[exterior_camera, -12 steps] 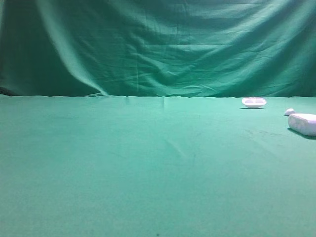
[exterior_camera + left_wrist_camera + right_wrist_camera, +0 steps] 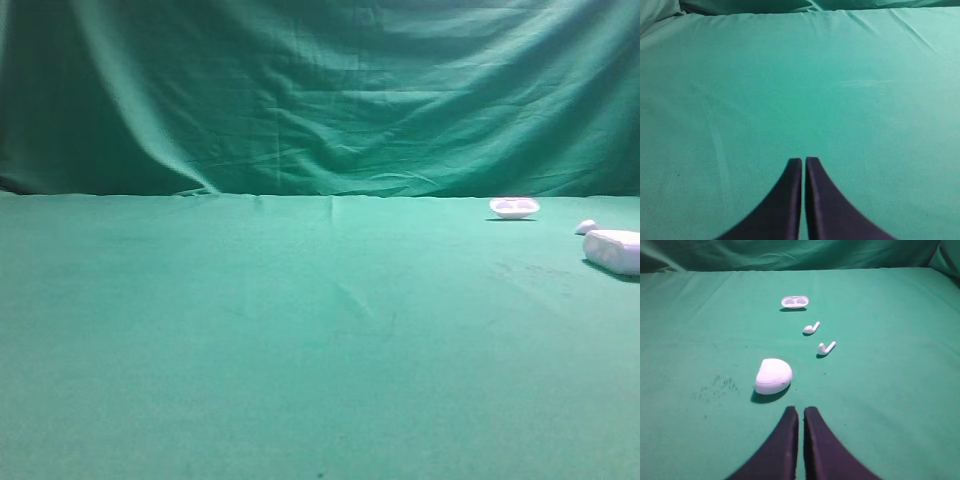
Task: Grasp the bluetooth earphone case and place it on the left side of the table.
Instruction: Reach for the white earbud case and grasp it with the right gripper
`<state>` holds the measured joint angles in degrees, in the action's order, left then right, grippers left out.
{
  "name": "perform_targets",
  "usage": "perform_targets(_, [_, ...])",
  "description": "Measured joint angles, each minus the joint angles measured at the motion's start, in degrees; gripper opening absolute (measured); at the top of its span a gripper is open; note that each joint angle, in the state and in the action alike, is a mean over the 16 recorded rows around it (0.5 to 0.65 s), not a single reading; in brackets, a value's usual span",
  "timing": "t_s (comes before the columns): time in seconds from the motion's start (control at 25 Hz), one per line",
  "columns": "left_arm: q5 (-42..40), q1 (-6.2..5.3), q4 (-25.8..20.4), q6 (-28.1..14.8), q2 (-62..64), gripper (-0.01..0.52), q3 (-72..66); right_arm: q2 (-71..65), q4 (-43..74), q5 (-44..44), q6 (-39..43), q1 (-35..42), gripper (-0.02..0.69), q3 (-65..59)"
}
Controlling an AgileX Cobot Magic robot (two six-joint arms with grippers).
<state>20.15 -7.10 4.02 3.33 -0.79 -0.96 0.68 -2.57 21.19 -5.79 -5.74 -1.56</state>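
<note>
The bluetooth earphone case (image 2: 773, 375), a smooth white rounded shell, lies on the green table (image 2: 880, 390) just ahead and slightly left of my right gripper (image 2: 801, 410). That gripper is shut with nothing between its dark fingers. In the exterior high view the case (image 2: 613, 250) rests at the far right edge of the table (image 2: 300, 330), and neither gripper shows there. My left gripper (image 2: 803, 160) hangs shut and empty over bare green cloth.
Beyond the case lie two loose white earbuds (image 2: 811, 329) (image 2: 826, 348) and a shallow white dish-shaped piece (image 2: 795, 301). In the exterior high view the dish (image 2: 514, 207) sits near the back edge, with a small white lump (image 2: 586, 227) beside the case. A draped green backdrop (image 2: 320, 90) rises behind.
</note>
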Motion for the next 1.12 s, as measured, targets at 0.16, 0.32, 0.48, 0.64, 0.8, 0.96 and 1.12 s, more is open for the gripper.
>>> perform_targets(0.16, [0.00,0.00,0.00,0.00,0.00,0.000,0.00,0.00,-0.10,-0.10,-0.20,0.00,0.000,0.00])
perform_targets(0.32, [0.00,0.00,0.00,0.00,0.00,0.000,0.00,0.00,-1.76,-2.11,-0.48,0.00,0.000,-0.01])
perform_targets(0.48, [0.00,0.00,0.00,0.00,0.00,0.000,0.00,0.00,-4.84,-8.30,-0.76,0.00,0.000,-0.02])
perform_targets(0.64, [0.00,0.00,0.00,0.00,0.00,0.000,0.00,0.00,-8.23,-16.60,-1.05,0.00,0.000,0.20])
perform_targets(0.8, [0.00,0.00,0.00,0.00,0.00,0.000,0.00,-1.03,-11.59,-21.43,-1.21,0.00,0.000,3.04])
perform_targets(0.96, [0.00,0.00,0.00,0.00,0.00,0.000,0.00,-5.36,-13.15,-19.36,-1.51,0.00,0.000,8.78])
perform_targets(1.12, [0.00,0.00,0.00,0.00,0.00,0.000,0.00,-12.49,-12.39,-11.43,-2.33,0.00,0.000,15.53])
